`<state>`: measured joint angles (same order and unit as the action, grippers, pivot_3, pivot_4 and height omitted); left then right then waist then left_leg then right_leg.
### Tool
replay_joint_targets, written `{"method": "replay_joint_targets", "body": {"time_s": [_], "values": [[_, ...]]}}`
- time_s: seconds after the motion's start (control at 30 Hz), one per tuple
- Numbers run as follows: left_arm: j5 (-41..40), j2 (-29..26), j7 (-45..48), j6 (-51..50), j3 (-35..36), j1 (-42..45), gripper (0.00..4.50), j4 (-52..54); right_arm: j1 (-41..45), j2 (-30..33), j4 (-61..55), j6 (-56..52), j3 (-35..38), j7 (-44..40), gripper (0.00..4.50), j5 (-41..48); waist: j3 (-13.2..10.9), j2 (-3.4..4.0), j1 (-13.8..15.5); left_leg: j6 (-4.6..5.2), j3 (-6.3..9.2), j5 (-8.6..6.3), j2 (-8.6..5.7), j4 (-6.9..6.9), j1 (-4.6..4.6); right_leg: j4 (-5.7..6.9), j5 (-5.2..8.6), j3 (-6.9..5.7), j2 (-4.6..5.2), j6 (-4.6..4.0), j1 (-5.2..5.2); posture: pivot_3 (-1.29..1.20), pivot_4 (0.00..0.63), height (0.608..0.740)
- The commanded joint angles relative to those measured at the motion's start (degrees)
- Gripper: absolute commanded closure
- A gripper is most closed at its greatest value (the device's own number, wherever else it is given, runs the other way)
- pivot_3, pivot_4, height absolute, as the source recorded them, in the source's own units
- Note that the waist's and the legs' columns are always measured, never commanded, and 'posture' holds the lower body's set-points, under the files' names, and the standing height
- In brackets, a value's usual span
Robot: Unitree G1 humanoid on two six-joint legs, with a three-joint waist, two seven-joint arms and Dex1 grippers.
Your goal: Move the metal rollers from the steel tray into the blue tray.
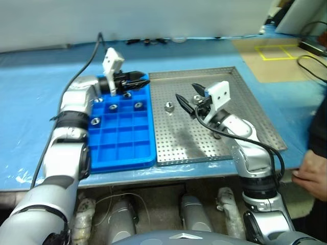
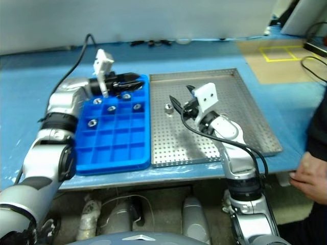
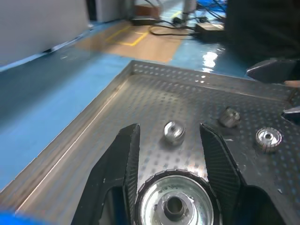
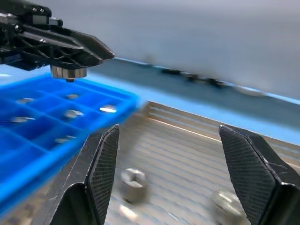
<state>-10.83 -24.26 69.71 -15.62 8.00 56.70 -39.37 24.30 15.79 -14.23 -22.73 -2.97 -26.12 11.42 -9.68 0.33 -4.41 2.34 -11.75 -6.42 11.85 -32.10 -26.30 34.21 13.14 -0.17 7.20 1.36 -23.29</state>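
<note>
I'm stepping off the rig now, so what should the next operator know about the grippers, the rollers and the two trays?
Left gripper: jaws shut on a roller, hovering over the far end of the blue tray.
Right gripper: jaws open and empty, above the steel tray.
Done: seven rollers sit in blue tray compartments near its far end, such as one.
Left: drop the held roller into a free compartment, then move those on the steel tray; one lies by the right gripper, more show in the left wrist view.
</note>
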Motion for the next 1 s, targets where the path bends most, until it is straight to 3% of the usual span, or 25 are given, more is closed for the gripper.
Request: {"method": "replay_joint_targets", "body": {"time_s": [0.03, 0.07, 0.17, 0.27, 0.4, 0.57, 1.0], "values": [[-7.18, -4.95, 0.53, -10.02, 2.42, -10.76, 2.79, 21.91, 3.16, -1.2, 2.63, 2.42, -2.86, -4.22, 0.92, 1.59, -0.02, 0.0, 2.59, -0.03, -0.02, -0.02, 0.0, 0.0, 0.02, 0.24, 0.13, 0.0, 0.03, -0.22, -0.06, -0.06, 0.15, 0.74], [-8.75, -6.29, 0.23, -12.23, 2.95, -14.21, 2.79, 26.45, 3.76, -1.48, 3.6, 2.79, -3.38, -5.01, 0.92, 1.57, -0.03, 0.0, 3.96, -0.1, -0.04, -0.05, -0.01, -0.01, 0.05, 0.53, 0.43, -0.04, 0.04, -0.72, -0.12, -0.05, 0.15, 0.74], [-12.67, -8.99, -1.12, -14.63, 5.3, -23.1, 2.79, 35.55, 5.42, -2.28, 6.0, 3.74, -4.23, -6.82, 0.92, 1.6, -0.06, 0.05, 8.19, -0.47, -0.03, -0.01, 0.0, 0.14, 0.05, 0.57, 0.57, -0.3, 0.04, -0.94, -0.07, 0.01, 0.15, 0.74], [-14.38, -9.96, -2.62, -13.5, 7.42, -31.3, 2.79, 40.41, 6.48, -3.27, 7.54, 4.31, -5.05, -7.98, 0.92, 1.58, -0.07, 0.06, 10.28, -0.87, -0.07, 0.09, -0.07, 0.26, 0.1, 0.6, 0.59, -0.42, 0.07, -0.97, 0.06, 0.04, 0.15, 0.74], [-16.67, -8.29, -6.43, -11.78, 9.3, -36.56, 2.79, 43.67, 6.78, -4.21, 8.24, 4.62, -5.58, -8.6, 0.92, 1.41, -0.09, -0.03, 10.48, -1.39, 0.03, 0.42, -0.11, 0.94, 0.57, 0.59, 0.6, -0.27, 0.12, -0.88, 0.1, 0.04, 0.15, 0.74], [-18.94, -5.73, -10.55, -12.12, 8.42, -39.94, 2.79, 46.5, 5.22, -4.99, 7.08, 3.84, -5.81, -8.03, 0.92, 1.14, -0.07, -0.1, 10.18, -2.38, 0.16, 1.04, 0.04, 1.81, 0.89, 0.7, 0.24, 0.0, -0.14, -0.09, -0.1, 0.03, 0.15, 0.74], [-15.88, -10.77, -9.83, -6.98, 5.37, -43.62, 2.79, 38.49, 2.63, -4.76, 6.15, 3.99, -5.5, -5.69, 0.92, 0.22, 0.01, -0.23, 9.7, -2.91, 0.25, 1.38, 0.85, 1.91, 0.74, 0.69, 0.09, 0.25, -1.72, -0.09, -0.83, -0.03, 0.15, 0.74]]}}
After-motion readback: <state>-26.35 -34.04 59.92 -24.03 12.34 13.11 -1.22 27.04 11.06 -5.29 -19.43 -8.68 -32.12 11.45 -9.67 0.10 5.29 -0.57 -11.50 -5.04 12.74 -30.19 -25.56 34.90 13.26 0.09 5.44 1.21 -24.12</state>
